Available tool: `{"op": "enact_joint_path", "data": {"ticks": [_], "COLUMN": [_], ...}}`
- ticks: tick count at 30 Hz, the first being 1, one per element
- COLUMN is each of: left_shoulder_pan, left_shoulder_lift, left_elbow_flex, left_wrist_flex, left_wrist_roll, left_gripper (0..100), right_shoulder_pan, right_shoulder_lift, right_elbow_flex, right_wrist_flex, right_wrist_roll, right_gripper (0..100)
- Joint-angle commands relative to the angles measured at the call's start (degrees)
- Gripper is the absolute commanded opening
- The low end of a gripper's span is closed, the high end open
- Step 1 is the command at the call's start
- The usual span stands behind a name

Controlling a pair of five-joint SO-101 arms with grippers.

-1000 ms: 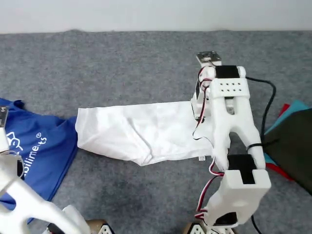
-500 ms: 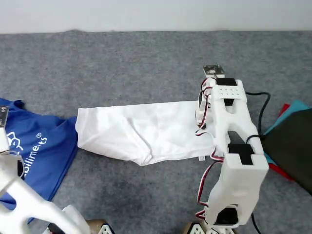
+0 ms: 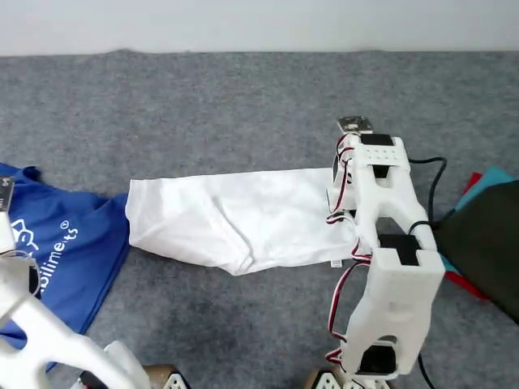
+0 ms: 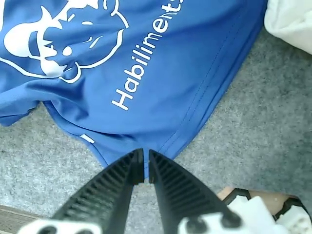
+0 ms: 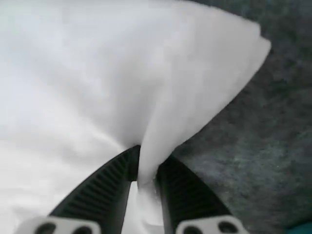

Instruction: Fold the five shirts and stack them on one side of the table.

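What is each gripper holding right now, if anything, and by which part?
The right gripper pinches the white shirt by a raised fold at its edge. The left gripper holds nothing; it is shut above the blue shirt, near its hem.

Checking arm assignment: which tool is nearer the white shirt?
Right. The right tool pinches the white shirt's edge; the left tool is off it, by the blue shirt's hem.

bare wall (image 3: pixel 243 89) ran along the far edge; a white shirt (image 3: pixel 235 215) crossed the middle, a blue shirt (image 3: pixel 69 243) and dark clothes (image 3: pixel 486 243) hugged the side edges.
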Motion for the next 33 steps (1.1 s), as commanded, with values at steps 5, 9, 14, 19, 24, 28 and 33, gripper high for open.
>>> {"op": "enact_joint_path", "data": {"ticks": [5,9,14,19,24,28,33], "left_shoulder_pan": [0.44,0.44,0.53,0.53,0.53,0.44,0.44], "left_shoulder_lift": [-1.05,-1.05,-1.05,-1.05,-1.49,-1.49,-1.49], "left_elbow_flex": [-0.48,-0.48,-0.48,-0.22,-0.48,-0.57,-0.48], "left_wrist_flex": [1.32,1.32,1.32,1.32,1.32,1.32,1.32], "left_wrist_roll": [0.18,0.18,0.18,0.35,0.35,0.35,0.44], "left_gripper": [4,4,4,4,4,4,4], "right_shoulder_pan": [6.46,12.7,17.45,12.18,2.59,-3.38,-12.53], "right_shoulder_lift": [-10.59,-13.76,-14.99,-15.34,-15.34,-16.57,-20.88], "right_elbow_flex": [-0.26,-0.35,-4.66,-10.73,-17.14,-20.13,-20.31], "right_wrist_flex": [2.68,2.33,6.11,15.69,25.89,28.44,28.35], "right_wrist_roll": [11.96,20.66,28.04,30.51,29.89,25.49,22.86], "right_gripper": [1.0,1.0,1.0,1.0,1.0,1.0,1.0]}}
